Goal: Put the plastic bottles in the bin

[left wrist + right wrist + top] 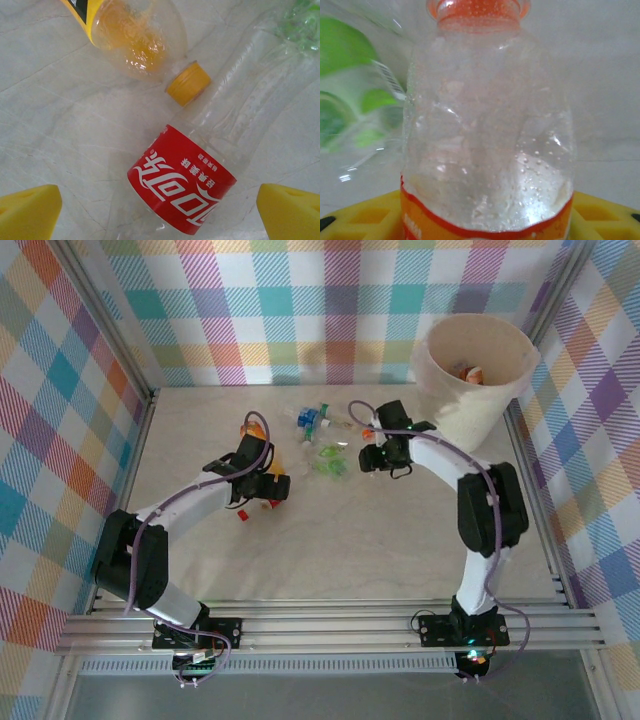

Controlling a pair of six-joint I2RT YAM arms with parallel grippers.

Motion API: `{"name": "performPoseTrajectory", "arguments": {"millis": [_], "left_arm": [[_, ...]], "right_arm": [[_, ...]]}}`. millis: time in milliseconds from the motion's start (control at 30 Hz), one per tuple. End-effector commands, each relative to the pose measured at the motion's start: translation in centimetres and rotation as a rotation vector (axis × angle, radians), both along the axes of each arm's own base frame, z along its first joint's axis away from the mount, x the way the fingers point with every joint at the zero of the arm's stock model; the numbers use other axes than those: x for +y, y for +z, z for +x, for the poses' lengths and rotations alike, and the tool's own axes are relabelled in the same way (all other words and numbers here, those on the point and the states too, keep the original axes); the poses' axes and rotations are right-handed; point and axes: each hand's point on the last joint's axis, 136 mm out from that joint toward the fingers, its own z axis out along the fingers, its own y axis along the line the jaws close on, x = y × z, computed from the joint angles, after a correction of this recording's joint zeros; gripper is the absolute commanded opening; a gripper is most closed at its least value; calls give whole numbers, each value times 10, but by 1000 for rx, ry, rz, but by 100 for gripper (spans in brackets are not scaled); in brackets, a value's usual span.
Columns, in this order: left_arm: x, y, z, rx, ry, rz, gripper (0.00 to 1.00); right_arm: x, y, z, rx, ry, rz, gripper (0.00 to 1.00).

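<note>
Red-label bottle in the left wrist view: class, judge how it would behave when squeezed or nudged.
The red-label bottle looks empty and clear, so probably light. Its creased walls suggest it would give under a squeeze. Lying on its side on the smooth table, it may roll or slide.

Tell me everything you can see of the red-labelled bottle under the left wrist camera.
The red-labelled bottle is clear, thin, dented plastic with a red wrap-round label printed in white script. It lies on its side on the pale marbled table, running from lower left to upper right. The yellow cap of a neighbouring orange bottle sits against its side or just short of it; I cannot tell which. The open left gripper is above it, with its yellow fingertips wide on either side and clear of it.
</note>
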Motion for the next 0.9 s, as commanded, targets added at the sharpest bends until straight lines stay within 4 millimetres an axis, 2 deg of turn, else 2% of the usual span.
{"name": "performPoseTrajectory", "arguments": {"millis": [0,267,433,567,700,867], "left_arm": [[-5,17,2,-46,-16,-63,100],[-11,41,3,-111,47,-177,100],[-9,63,4,-182,106,-256,100],[-15,83,4,-258,111,-354,100],[-28,100,-2,-290,67,-462,100],[-36,104,-6,-285,47,-519,100]], "right_arm": [[1,59,2,-170,28,33,51],[-9,162,-5,-428,40,89,50],[-27,221,1,-573,5,121,50],[-47,248,13,-645,-44,124,50],[-76,270,30,-675,-112,127,49],[-113,288,53,-680,-188,139,49]]}}
